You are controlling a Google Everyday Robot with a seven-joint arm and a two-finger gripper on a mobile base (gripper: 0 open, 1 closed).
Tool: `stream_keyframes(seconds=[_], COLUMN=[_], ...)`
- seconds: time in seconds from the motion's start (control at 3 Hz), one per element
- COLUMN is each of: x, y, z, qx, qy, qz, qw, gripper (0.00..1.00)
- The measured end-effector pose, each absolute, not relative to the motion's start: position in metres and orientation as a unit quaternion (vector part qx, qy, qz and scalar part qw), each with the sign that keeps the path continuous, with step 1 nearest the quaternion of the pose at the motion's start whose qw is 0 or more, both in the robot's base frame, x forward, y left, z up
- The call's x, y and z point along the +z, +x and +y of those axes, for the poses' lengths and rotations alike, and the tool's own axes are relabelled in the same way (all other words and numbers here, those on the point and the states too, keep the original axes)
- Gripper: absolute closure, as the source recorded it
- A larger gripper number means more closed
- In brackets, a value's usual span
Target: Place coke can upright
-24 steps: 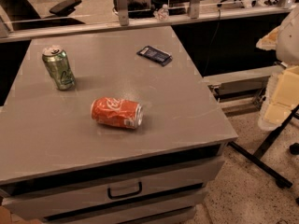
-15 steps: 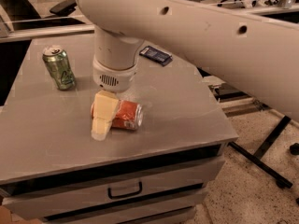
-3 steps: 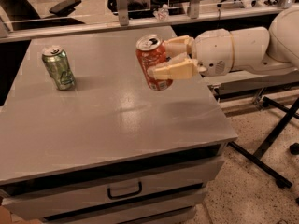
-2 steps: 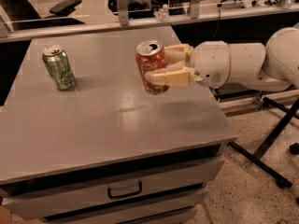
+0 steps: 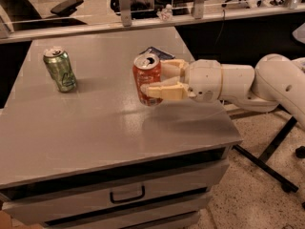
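The coke can (image 5: 147, 78) is red-orange with a silver top and stands nearly upright, low over the grey table top (image 5: 95, 123) near its middle right. My gripper (image 5: 153, 78) reaches in from the right and is shut on the can, one cream finger (image 5: 164, 91) across its front and the other behind it. The can's base does not touch the table.
A green can (image 5: 60, 69) stands upright at the table's left rear. A dark flat object (image 5: 155, 52) lies just behind the coke can. The table's right edge runs under my arm (image 5: 248, 82). A drawer with a handle (image 5: 127, 194) is below the front edge.
The gripper has carried the coke can a little to the left and lower toward the table top. The can stays upright in the grip.
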State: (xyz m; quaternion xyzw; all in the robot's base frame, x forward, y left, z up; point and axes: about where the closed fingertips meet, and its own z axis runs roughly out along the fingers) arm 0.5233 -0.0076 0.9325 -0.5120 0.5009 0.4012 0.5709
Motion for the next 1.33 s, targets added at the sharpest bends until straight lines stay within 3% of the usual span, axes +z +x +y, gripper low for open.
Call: stream_keyframes(seconds=[0.33, 0.67, 1.33], x=[0.914, 0.900, 0.889], y=[0.522, 0.522, 0.522], z=[-0.002, 0.003, 0.007], qx=[0.415, 0.422, 0.424], qy=[-0.502, -0.494, -0.487], qz=[0.502, 0.504, 0.507], qw=[0.569, 0.569, 0.571], gripper=[1.00, 0.85, 0.38])
